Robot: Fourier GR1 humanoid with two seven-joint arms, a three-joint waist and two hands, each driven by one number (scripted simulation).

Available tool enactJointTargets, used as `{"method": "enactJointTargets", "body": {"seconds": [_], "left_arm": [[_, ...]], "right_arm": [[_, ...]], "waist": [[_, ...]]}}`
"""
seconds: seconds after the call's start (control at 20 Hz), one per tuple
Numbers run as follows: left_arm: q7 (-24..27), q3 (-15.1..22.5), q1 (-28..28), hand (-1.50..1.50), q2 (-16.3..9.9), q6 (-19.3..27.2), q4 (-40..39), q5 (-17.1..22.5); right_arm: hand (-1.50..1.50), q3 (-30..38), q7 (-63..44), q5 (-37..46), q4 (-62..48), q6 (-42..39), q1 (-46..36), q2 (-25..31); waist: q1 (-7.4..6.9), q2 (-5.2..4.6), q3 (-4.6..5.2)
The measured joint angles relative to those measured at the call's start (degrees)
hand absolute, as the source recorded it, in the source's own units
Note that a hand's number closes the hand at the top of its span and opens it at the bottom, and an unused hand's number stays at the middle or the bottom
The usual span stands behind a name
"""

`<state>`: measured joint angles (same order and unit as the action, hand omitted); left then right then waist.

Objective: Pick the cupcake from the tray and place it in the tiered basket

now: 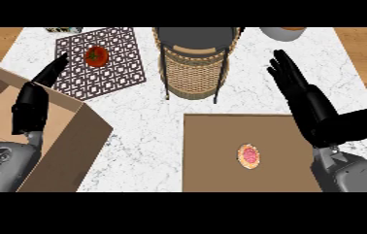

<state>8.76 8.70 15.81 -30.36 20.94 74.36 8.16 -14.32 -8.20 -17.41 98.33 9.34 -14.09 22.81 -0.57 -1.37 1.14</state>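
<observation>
The cupcake [249,156] sits on the brown tray [215,150], a little left of the tray's middle, its pink top ringed by a tan wrapper. Nothing touches it. The tray lies on the white marbled bench [150,116], at the lower right of the view.

Beyond the tray's far edge, near its left corner, stands the tiered basket [193,63]: a woven wicker lower tier inside a dark wire frame, with a grey upper tier above it at the far side. Neither tier is seen to hold anything.

The right hand [297,87] hangs above the bench just past the tray's far right corner, to the right of the basket, fingers [281,63] straight and slightly spread, holding nothing. Its wrist crosses the tray's right edge, well apart from the cupcake.

The left hand [36,97] shows far left of the tray, over the rim of an open cardboard box [72,145], fingers straight and close together, pointing toward a dark patterned mat [118,58]. A tomato [96,56] lies on that mat, left of the basket. A grey bowl [283,32] is cut by the view's edge beyond the tray's far right corner.
</observation>
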Motion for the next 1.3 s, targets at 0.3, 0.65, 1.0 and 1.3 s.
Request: {"method": "enactJointTargets", "body": {"seconds": [0.3, 0.65, 1.0, 1.3], "left_arm": [[-4.1, -4.9, 0.6, 0.0, -0.3, 0.9, 1.1, 4.5], [-11.0, -8.2, 0.9, 0.0, -0.7, -1.7, 1.4, 7.1], [-15.5, -8.6, 2.9, 0.0, 0.4, -6.4, 4.3, 8.5], [-18.5, -8.4, 3.5, 0.0, 1.3, -10.1, 5.9, 8.7]], "right_arm": [[1.5, 5.8, 10.9, -7.0, -0.8, 7.3, 10.5, -12.7], [-1.5, 12.5, 24.7, -6.5, -0.4, 19.7, 19.7, -20.8], [-1.5, 8.4, 22.7, 6.9, -8.6, 30.3, 31.9, -17.3], [-1.5, 1.7, 15.4, 14.0, -6.9, 30.4, 34.9, -12.4]], "waist": [[2.33, 1.41, -2.53], [4.73, 1.96, -3.15], [1.19, 1.55, -1.71], [-1.21, 2.22, -0.7]]}}
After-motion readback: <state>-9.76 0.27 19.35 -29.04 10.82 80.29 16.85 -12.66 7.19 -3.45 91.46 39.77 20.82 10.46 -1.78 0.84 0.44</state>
